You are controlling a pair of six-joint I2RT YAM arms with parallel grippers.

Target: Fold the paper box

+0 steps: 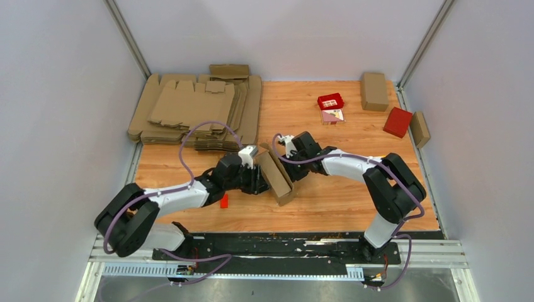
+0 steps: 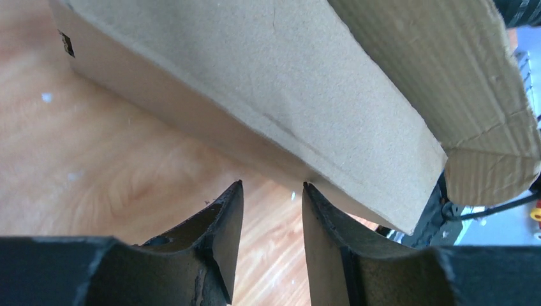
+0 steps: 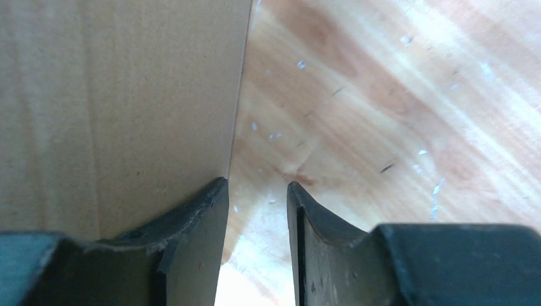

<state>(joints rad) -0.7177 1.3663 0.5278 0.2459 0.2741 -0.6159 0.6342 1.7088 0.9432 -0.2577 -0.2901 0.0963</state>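
The paper box (image 1: 278, 177) is a small oblong brown carton standing on the wooden table between my two grippers. My left gripper (image 1: 257, 181) is at its left side and my right gripper (image 1: 296, 171) at its right side. In the left wrist view the box (image 2: 287, 83) fills the upper frame, with a loose flap (image 2: 459, 76) at the right. My left gripper (image 2: 272, 186) is open, its tips just under the box's lower edge, with only table between them. My right gripper (image 3: 257, 185) is open too, and its left finger (image 3: 198, 217) lies against the box wall (image 3: 115, 95).
A pile of flat cardboard sheets (image 1: 195, 110) lies at the back left. Two red boxes (image 1: 330, 100) (image 1: 398, 121) and two folded brown cartons (image 1: 374, 91) (image 1: 419, 129) sit at the back right. A small red piece (image 1: 224, 201) lies beside the left arm.
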